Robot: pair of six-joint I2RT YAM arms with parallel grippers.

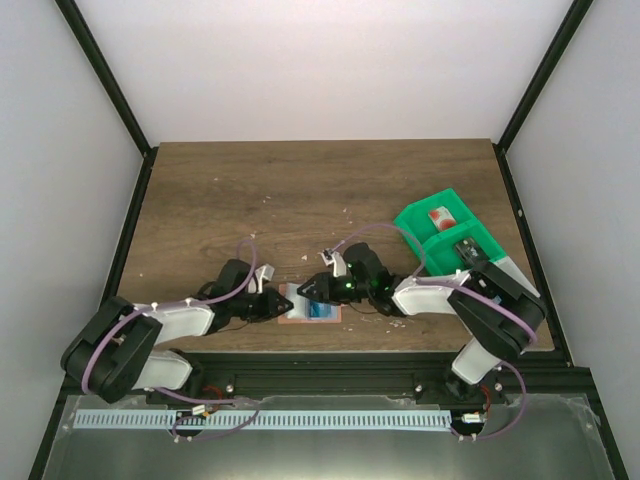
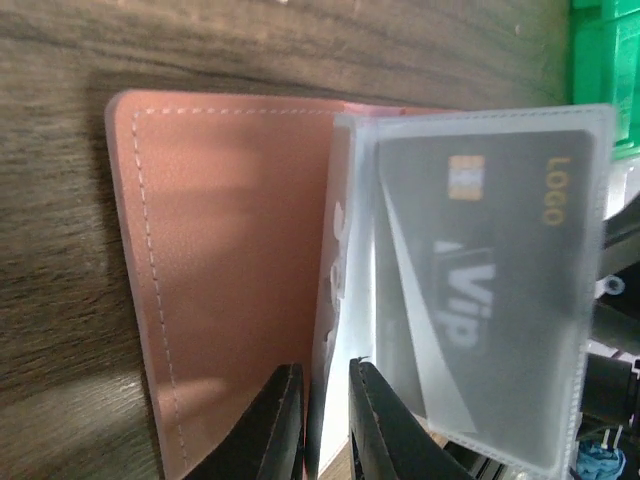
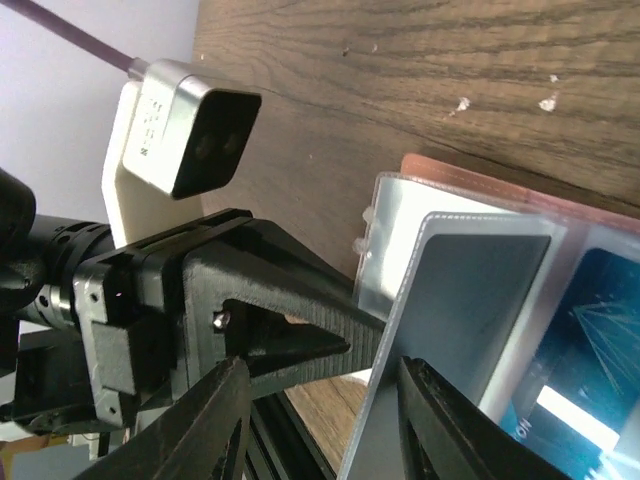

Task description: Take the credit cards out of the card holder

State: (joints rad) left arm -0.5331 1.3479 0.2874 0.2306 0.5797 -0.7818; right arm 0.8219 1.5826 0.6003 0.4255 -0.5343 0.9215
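My left end effector (image 2: 325, 372) has its fingers nearly together, pinched on the lower edge of a clear plastic sleeve leaf (image 2: 345, 250) of the tan-pink folding leather card holder (image 2: 220, 250). The holder lies open and flat on the brown wooden desk (image 1: 250, 200), close to the near edge, between both arms. A dark grey plastic card with gold lettering (image 2: 480, 270) sits inside the raised sleeve.

My right end effector (image 3: 322, 372) has its fingers well apart, straddling that leaf's edge. The leaf lies close against one finger (image 3: 440, 425), but I cannot tell if it touches. A blue card (image 3: 590, 330) rests in a pocket beneath.

The two end effectors crowd each other over the holder. A green plastic compartment tray (image 1: 420, 222) stands to the right, carrying a red and white card (image 1: 440, 215). A wide stretch of wood lies behind and left
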